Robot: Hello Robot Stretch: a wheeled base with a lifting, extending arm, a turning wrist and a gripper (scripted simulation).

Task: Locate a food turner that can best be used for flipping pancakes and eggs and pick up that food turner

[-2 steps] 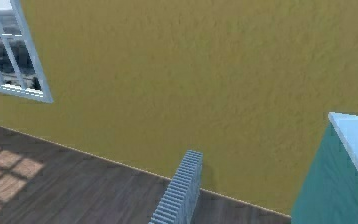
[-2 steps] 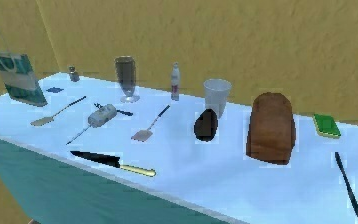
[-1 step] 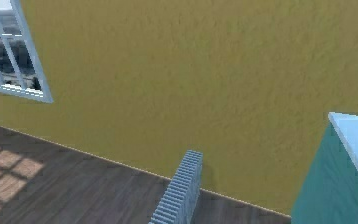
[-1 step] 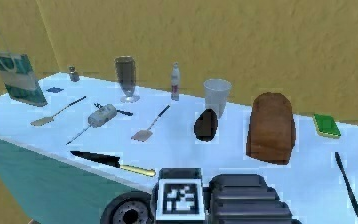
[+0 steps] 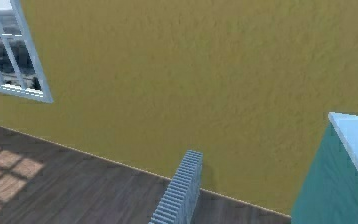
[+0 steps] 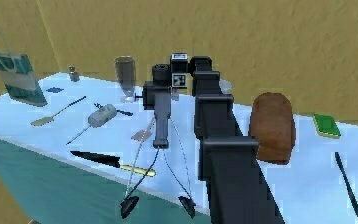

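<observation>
On the pale countertop (image 6: 287, 185) lies a light-headed utensil with a dark handle (image 6: 57, 112), shaped like a food turner, toward the arm side view's left. Beside it are a grey utensil (image 6: 99, 117) and a small brownish flat thing (image 6: 141, 131). A dark-bladed knife with a yellow handle (image 6: 112, 163) lies nearer the front edge. The dark arm (image 6: 222, 140) reaches over the counter, and the gripper (image 6: 158, 207) hangs over the counter's front part, its thin fingers (image 6: 130, 205) close to the knife. It holds nothing.
A brown loaf (image 6: 274, 125), a green sponge (image 6: 328, 125) and a dark utensil (image 6: 349, 180) lie right of the arm. A glass (image 6: 125, 72), a small shaker (image 6: 74, 73) and a teal box (image 6: 15, 78) stand at the back. Ahead are a yellow wall, a window (image 5: 12, 55), a grey radiator (image 5: 179, 190) and a teal cabinet (image 5: 337, 175).
</observation>
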